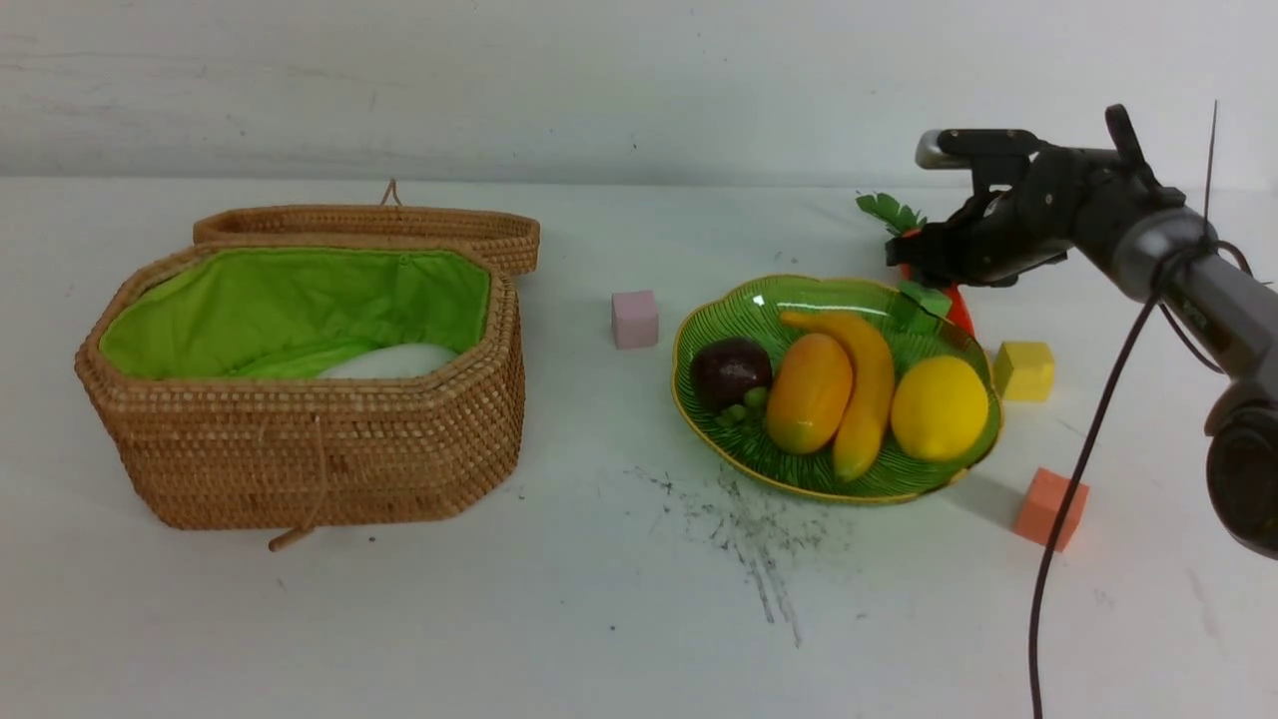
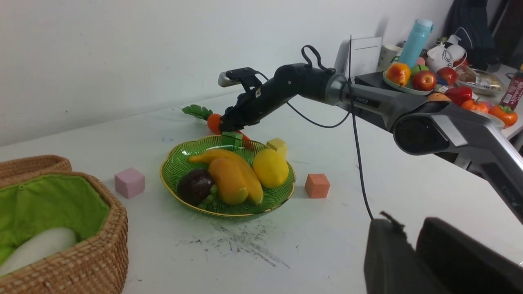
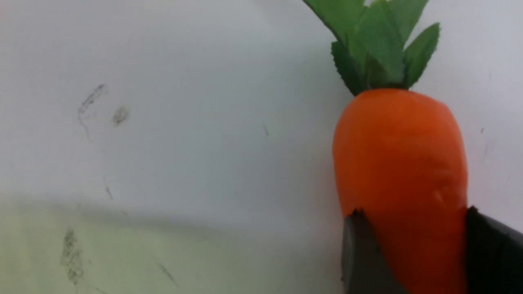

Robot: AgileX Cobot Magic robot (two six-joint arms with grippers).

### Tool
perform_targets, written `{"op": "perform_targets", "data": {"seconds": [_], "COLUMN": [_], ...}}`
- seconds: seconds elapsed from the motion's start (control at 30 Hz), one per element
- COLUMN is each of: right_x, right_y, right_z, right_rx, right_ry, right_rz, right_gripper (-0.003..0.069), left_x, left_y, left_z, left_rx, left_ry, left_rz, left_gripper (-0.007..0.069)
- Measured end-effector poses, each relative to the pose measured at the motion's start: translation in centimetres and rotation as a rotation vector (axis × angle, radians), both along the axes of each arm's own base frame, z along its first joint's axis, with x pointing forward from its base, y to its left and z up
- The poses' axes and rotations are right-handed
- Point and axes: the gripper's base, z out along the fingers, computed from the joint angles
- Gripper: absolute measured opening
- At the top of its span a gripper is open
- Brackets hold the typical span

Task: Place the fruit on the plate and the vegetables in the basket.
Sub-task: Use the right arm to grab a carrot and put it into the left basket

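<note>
- Fingers of the right gripper (image 3: pixel 408 249) flank the carrot (image 3: pixel 398 163) on both sides low on its orange body and look to be touching it; a firm clamp I cannot confirm.
- Carrot lies on the table (image 1: pixel 599 599) just behind the plate (image 1: pixel 719 439), leaves pointing away from it.
- Risk: the body is glossy and tapered, so a hold near one end could let it slip or swing on the lift.
- Risk: the gripper works right beside the plate rim; a low sweep toward the basket (image 1: pixel 300 449) could clip the rim or jostle the fruit.
- Left gripper (image 2: pixel 412 261) sits well away, its dark fingers nearly together, holding nothing.
- Count: four fruits on the plate, namely banana (image 1: pixel 867 384), mango (image 1: pixel 809 391), lemon (image 1: pixel 939 407), mangosteen (image 1: pixel 729 371).
- One radish (image 1: pixel 394 361) shows in the one basket; no gourd is visible.
- Four cubes: pink (image 1: pixel 635 319), yellow (image 1: pixel 1023 370), orange (image 1: pixel 1048 507), green.
</note>
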Motion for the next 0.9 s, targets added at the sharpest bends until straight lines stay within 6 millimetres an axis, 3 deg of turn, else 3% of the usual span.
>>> {"op": "perform_targets", "data": {"seconds": [0.4, 0.57, 0.9], "right_x": [0.0, -0.3, -1.7], "right_y": [0.0, 0.0, -0.1], "right_z": [0.0, 0.9, 7.9], "right_rx": [0.0, -0.005, -0.004], "right_ry": [-0.001, 0.009, -0.054], "right_rz": [0.0, 0.004, 0.01], "right_gripper": [0.0302, 0.0302, 0.0301], "left_x": [0.0, 0.0, 0.0], "left_y": [0.0, 0.0, 0.1], "left_z": [-0.1, -0.3, -0.5], "left_rx": [0.01, 0.021, 0.038], "left_ry": [0.011, 0.021, 0.037], "left_rz": [0.002, 0.004, 0.007], "left_gripper": [0.0112, 0.0112, 0.0112]}}
